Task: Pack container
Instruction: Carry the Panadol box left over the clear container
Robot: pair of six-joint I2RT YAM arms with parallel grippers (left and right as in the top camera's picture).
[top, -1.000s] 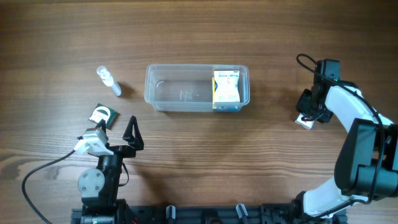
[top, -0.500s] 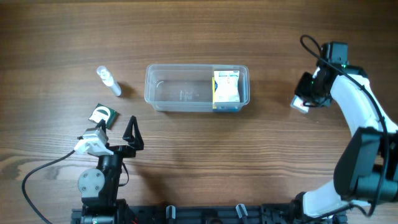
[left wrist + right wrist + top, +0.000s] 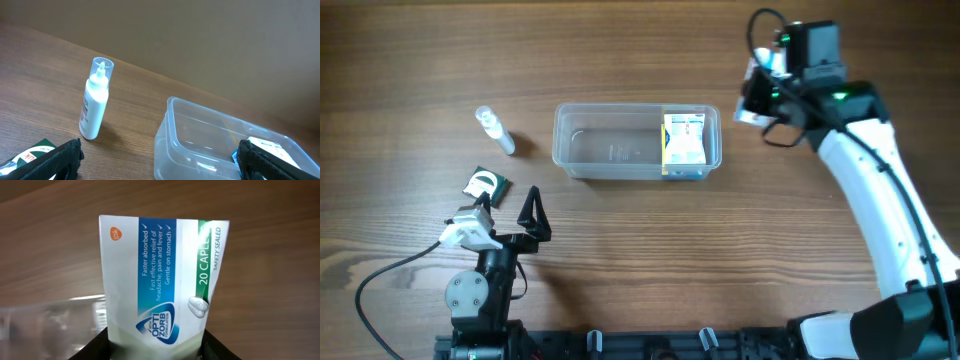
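Container (image 3: 610,108), clear tub with rounded corners, mouth up on the table (image 3: 640,270). Lay just to the left of the right gripper (image 3: 758,95) and lower than it, one short end wall nearest the fingers. Held one white medicine box (image 3: 684,140) already, set against that nearest end, probably to keep the larger stretch of floor beyond it bare for more.

Gripped tight in the right gripper: a second carton (image 3: 160,270), white, blue and green, pinched by its lower end, printed face towards the wrist camera, most of its length jutting past the jaws. Judged a sound hold for lowering the free end in first. Appeared lifted off the table and beside the tub's rim, not over the mouth yet.

Needed, by that reading, a short carry leftward over the near end wall. Two edges to mind on the way: the rim itself, and the top of the box inside, just behind it. Open room for setting down only further left, past that box, or possibly in the narrow strip alongside it; width of that strip impossible to judge. Saw nothing on the table between gripper and tub.

Left gripper (image 3: 160,170) spread wide and empty, well above the table. Had the tub ahead and to its right, a small white bottle with a clear cap (image 3: 496,131) ahead to its left, a dark green packet (image 3: 484,185) just beside its left finger. Sat well apart from the right gripper, out of any crossing over the tub.
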